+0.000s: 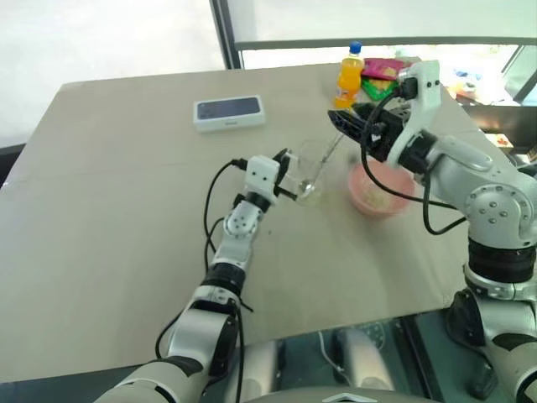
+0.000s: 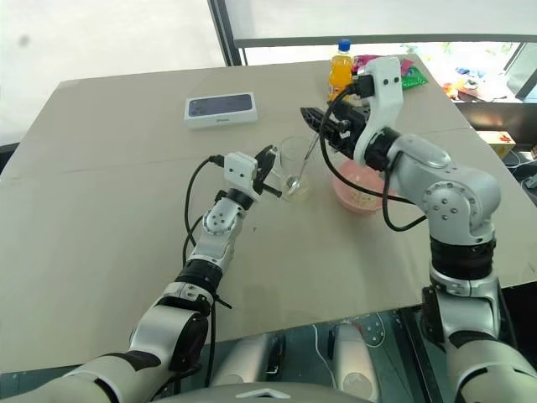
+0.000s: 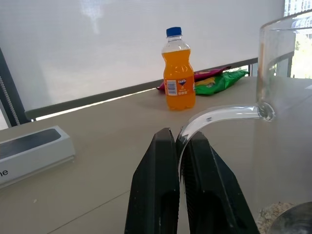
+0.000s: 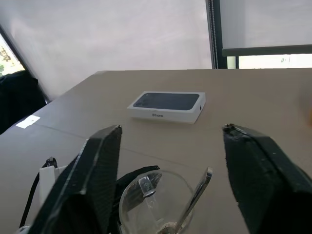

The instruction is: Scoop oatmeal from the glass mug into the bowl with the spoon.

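Note:
The clear glass mug (image 1: 312, 168) stands near the middle of the table, with my left gripper (image 3: 179, 136) shut on its curved side handle (image 3: 219, 114). The silver spoon (image 1: 323, 164) leans inside the mug, its head down in the oatmeal (image 3: 273, 209) at the bottom. My right gripper (image 4: 171, 129) hovers open just above the mug, a finger on either side of the spoon's handle (image 4: 197, 192) without touching it. The pink bowl (image 1: 369, 208) sits right of the mug, partly under the right arm, with pale flakes inside.
An orange drink bottle (image 1: 349, 75) and colourful snack packets (image 1: 384, 71) stand at the table's far right. A white phone box (image 1: 229, 112) lies at the far middle. The table's near edge runs close below my arms.

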